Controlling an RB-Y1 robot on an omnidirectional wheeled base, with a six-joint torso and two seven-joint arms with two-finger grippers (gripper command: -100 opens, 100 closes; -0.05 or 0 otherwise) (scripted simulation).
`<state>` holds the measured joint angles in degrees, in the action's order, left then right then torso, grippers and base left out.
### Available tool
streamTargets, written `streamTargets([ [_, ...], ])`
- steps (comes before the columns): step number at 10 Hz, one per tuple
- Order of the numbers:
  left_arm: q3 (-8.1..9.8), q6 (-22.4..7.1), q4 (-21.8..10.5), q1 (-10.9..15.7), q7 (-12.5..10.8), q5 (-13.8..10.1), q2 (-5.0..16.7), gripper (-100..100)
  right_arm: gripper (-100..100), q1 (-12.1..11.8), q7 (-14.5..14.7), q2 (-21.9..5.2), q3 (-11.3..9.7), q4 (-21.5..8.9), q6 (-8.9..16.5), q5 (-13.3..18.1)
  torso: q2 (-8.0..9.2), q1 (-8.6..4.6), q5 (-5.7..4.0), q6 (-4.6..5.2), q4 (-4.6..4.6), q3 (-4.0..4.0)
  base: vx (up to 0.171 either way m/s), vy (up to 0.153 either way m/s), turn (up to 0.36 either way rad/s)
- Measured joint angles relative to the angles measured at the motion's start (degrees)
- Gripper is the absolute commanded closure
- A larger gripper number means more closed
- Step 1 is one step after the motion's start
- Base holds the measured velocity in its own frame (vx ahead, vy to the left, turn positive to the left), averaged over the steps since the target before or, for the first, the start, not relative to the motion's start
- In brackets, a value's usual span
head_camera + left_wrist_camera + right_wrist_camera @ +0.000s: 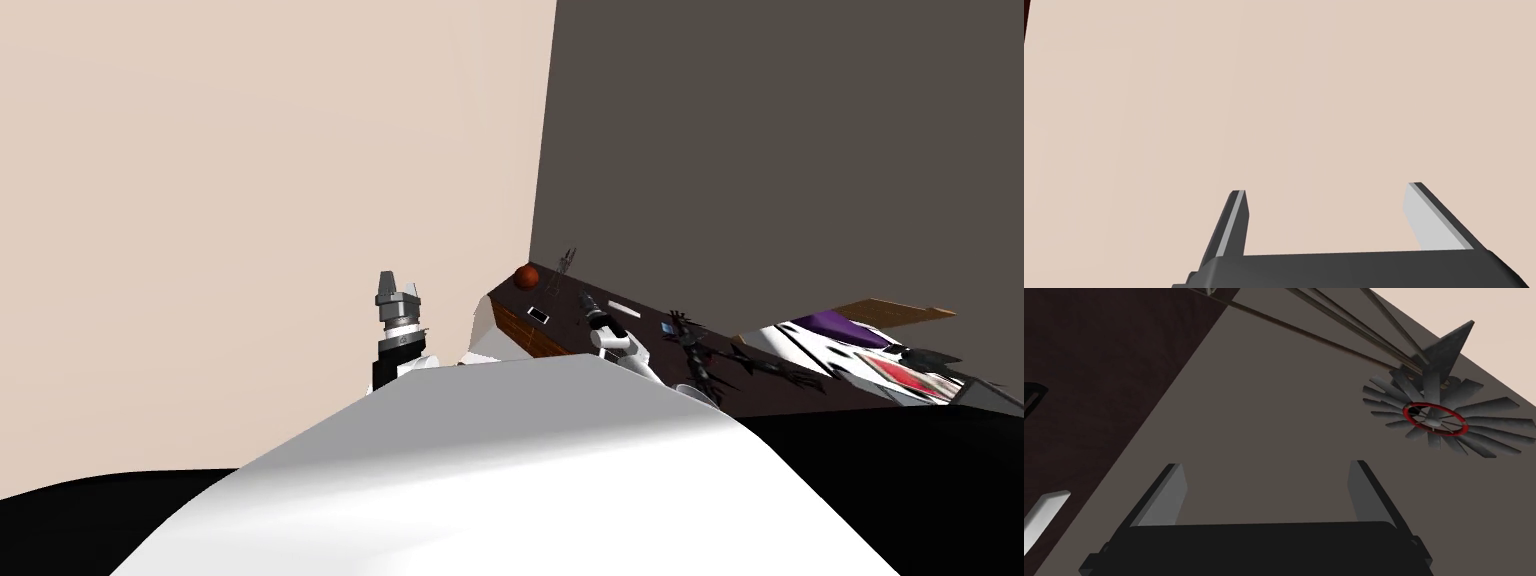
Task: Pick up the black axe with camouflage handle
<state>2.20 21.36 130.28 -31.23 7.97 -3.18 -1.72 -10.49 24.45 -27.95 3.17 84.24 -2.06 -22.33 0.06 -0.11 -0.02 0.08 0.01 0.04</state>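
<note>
Black and jagged, the long thing I take for the axe (697,355) lies flat on the dark table (556,322), toward the front edge and in the half far from the room's corner; its handle's pattern is too small to tell. Just beside it, further toward that end, lies a second black jagged thing (775,370), and I cannot tell for sure which of the two is the axe. A small blue thing (667,328) sits near the axe, toward the back edge. A white strip (624,307) lies closer to the back edge, nearer the table's middle.

The right gripper (1266,463) hangs over the middle of the table, between the white strip and a phone (538,314), well apart from the axe. Its jaws stand wide with nothing between them, and they point at the grey wall behind the back edge. A model windmill (1436,418) with grey vanes and a red ring stands at the table's corner end. A red-brown ball (527,276) rests just beside it.

The left gripper (1326,187) is raised off the table, out in front of its drawer side, jaws wide and holding nothing
</note>
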Motion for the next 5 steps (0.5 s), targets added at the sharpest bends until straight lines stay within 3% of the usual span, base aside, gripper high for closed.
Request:
streamTargets([
  [3, 0.00, 0.00, 0.00, 0.01, 0.00, 0.00, 0.00, 0, -100, 1.99, 2.87, -2.57, 0.10, -5.91, 3.61, -2.73, 0.00, -0.06, -0.01, -0.04, 0.01, 0.00, -0.008, -0.025, 0.204],
  [5, 0.00, 0.00, 0.00, 0.00, 0.00, 0.00, 0.00, 0, -100, 4.05, 4.56, -4.26, -0.28, -11.99, 5.28, -4.62, 0.00, -0.08, -0.01, -0.02, 0.00, 0.00, -0.009, -0.028, 0.211],
])
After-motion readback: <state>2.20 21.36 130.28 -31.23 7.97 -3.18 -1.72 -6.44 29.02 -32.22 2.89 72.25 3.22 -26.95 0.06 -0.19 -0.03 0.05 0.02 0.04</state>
